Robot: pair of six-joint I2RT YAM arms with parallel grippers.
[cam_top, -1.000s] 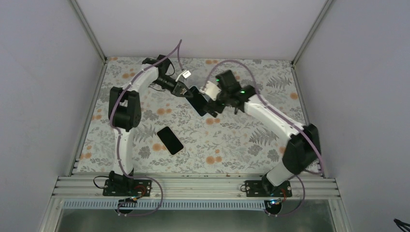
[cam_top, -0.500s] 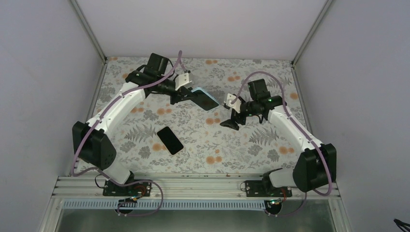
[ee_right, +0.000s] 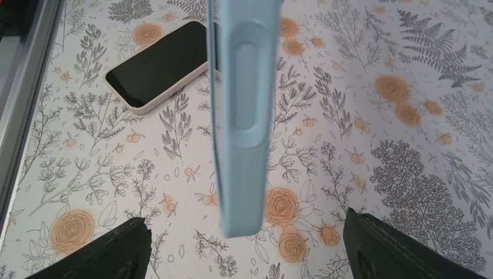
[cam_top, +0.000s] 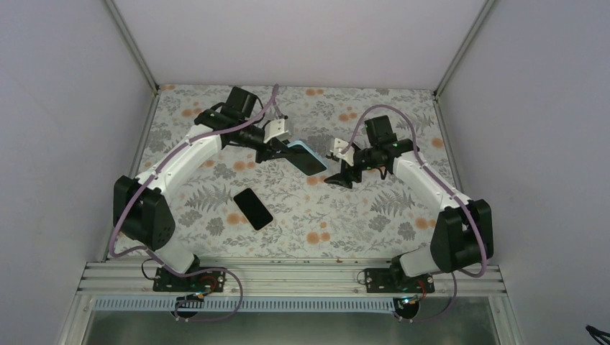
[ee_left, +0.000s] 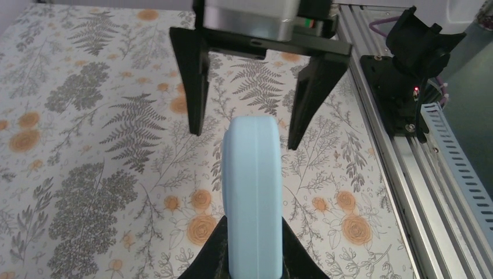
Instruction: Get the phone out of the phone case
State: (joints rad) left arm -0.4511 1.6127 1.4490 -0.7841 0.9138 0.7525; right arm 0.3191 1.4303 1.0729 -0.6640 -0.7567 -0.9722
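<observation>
A light blue phone case hangs above the table's middle, gripped at one end by my left gripper. In the left wrist view the case stands edge-on between the shut left fingers. My right gripper is open just right of the case's free end, apart from it. In the right wrist view the case hangs between the wide-open right fingers without touching them. A phone with a black screen and pale rim lies flat on the table, also in the right wrist view.
The floral table mat fills the floor between grey walls. An aluminium rail with both arm bases runs along the near edge. The open right gripper also shows beyond the case in the left wrist view.
One second ago both grippers were at the case. The right gripper was already open and has moved a little to the right and towards the near edge. The left arm has swung round and keeps the case. The phone has not moved.
</observation>
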